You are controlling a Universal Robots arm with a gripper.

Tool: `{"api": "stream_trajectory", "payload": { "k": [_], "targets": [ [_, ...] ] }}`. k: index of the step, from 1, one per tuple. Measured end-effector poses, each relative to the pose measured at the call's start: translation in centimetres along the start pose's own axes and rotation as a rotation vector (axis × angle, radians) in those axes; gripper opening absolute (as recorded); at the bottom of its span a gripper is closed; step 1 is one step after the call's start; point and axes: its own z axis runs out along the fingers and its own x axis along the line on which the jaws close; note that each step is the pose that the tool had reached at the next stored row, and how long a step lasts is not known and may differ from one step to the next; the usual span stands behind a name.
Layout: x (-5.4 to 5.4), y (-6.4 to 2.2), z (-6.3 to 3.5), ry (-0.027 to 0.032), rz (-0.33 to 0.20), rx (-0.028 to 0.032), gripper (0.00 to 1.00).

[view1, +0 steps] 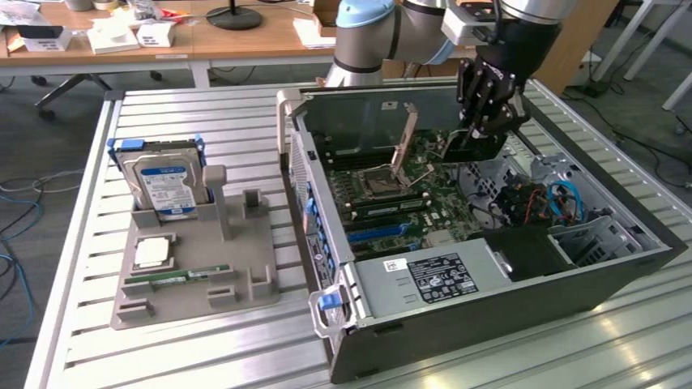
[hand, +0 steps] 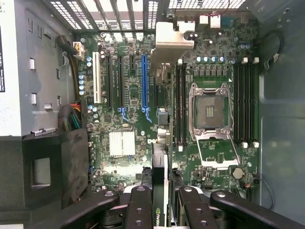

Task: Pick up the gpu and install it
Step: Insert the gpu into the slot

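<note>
Your black, many-fingered gripper (hand: 164,202) was pinched on the gpu (hand: 159,174), a thin dark card with a silvery edge, held edge-on above the green motherboard (hand: 109,176) in the open black computer case (view1: 487,316). The pick-up looked done. Seating was left, since the card hung apart from the long blue slot (hand: 144,81). Its green logo was unreadable. Farther off, print on the power supply's white label (view1: 427,274) and on the silver hard drive (view1: 168,188) was too small to read.
</note>
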Motion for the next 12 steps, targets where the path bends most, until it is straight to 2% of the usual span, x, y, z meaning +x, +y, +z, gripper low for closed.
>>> {"api": "stream_trajectory", "payload": {
  "k": [4, 12],
  "targets": [
    [0.0, 0.2, 0.01, -0.0001, 0.0, 0.0002, 0.26],
    [0.0, 1.49, 0.08, -0.0001, 0.0, 0.0001, 0.26]
  ]
}}
